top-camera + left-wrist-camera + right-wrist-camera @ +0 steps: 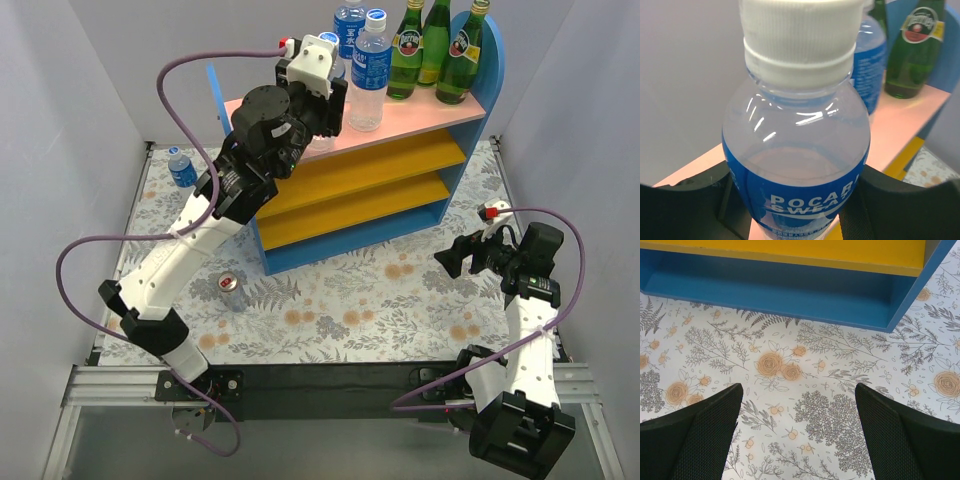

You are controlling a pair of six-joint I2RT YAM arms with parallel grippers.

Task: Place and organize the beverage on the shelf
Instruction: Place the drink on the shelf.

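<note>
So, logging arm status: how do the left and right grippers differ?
The left gripper grips a Pocari bottle; the right gripper is open and empty. The left is up at the shelf's pink top board; the right is low over the floral mat. Both have black fingers.

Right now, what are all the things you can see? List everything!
shelf: one, blue sides, pink top, orange-yellow lower boards, back of table
floral mat: one, white-orange, covering table
green glass bottles: three, green, right end of shelf top
plastic bottles: four, clear with blue labels; two free on shelf top, one gripped there, one on mat far left
can: one, silver-red, on mat before shelf
left pincer: black, shut on a plastic bottle
right pincer: black, open above mat
</note>
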